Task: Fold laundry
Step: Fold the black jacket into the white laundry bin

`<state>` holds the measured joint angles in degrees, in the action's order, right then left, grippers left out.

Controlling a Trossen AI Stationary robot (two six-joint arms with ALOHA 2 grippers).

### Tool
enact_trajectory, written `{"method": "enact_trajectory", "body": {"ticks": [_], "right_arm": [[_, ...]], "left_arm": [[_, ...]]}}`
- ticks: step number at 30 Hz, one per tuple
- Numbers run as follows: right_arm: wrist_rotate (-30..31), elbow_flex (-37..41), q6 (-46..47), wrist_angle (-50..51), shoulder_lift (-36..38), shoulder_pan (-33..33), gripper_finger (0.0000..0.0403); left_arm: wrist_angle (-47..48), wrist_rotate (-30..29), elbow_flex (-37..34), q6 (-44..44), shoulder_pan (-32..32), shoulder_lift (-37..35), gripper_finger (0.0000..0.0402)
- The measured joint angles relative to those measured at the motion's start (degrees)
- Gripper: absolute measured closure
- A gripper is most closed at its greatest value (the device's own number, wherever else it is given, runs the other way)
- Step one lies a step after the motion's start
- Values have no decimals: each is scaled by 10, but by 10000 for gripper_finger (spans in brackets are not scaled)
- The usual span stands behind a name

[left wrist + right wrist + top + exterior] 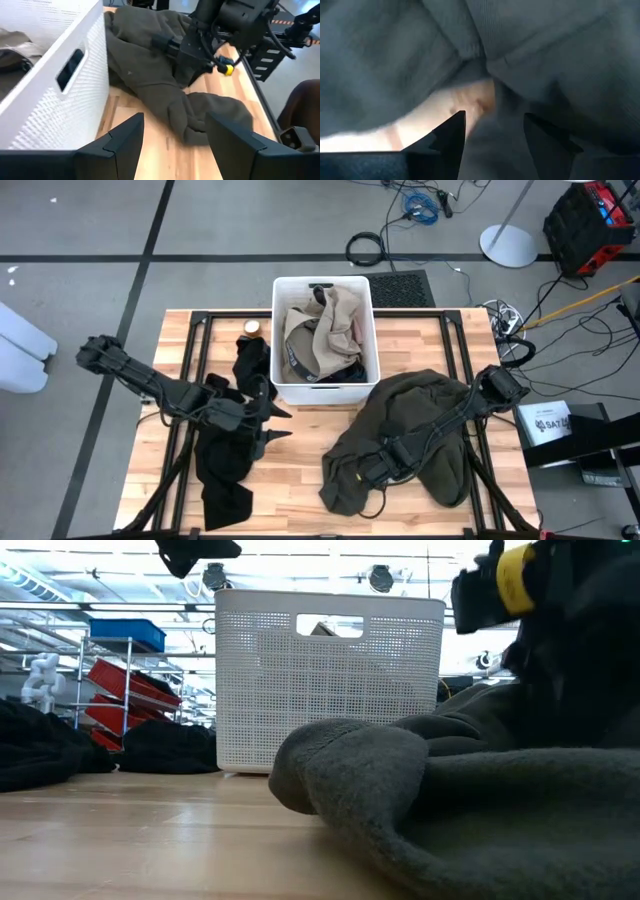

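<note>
A large dark olive-grey garment lies crumpled on the table's right half; it also shows in the low view and the left wrist view. My right gripper is open, low over the garment's near left part, fingers pointing down at its folds. A black garment lies spread on the table's left half. My left gripper hovers open over the black garment's right edge, pointing toward the olive garment. A beige-tan garment lies in the white bin. My right gripper's open fingers stand right at the olive garment's folds, coming from above, with bare table showing between the folds. Whether they touch the cloth I cannot tell.
The white bin stands at the table's far middle, with dark cloth beside the beige garment inside. More black cloth lies against the bin's left wall. A small round tan thing sits behind it. Bare wood shows between the two garments.
</note>
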<state>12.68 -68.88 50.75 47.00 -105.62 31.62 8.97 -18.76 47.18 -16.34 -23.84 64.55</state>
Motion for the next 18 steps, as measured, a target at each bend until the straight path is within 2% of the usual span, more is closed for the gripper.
{"method": "enact_trajectory", "body": {"ticks": [7, 11, 14, 18], "right_arm": [[16, 92, 19, -171, 5, -11, 216], [53, 125, 69, -201, 5, -7, 228], [70, 136, 90, -201, 5, 2, 270], [63, 137, 87, -192, 5, 11, 367]], "left_arm": [[0, -1, 0, -19, 7, 0, 183], [0, 0, 0, -29, 6, 0, 183], [0, 1, 0, -35, 5, 0, 183], [-9, 2, 0, -42, 5, 0, 183]]}}
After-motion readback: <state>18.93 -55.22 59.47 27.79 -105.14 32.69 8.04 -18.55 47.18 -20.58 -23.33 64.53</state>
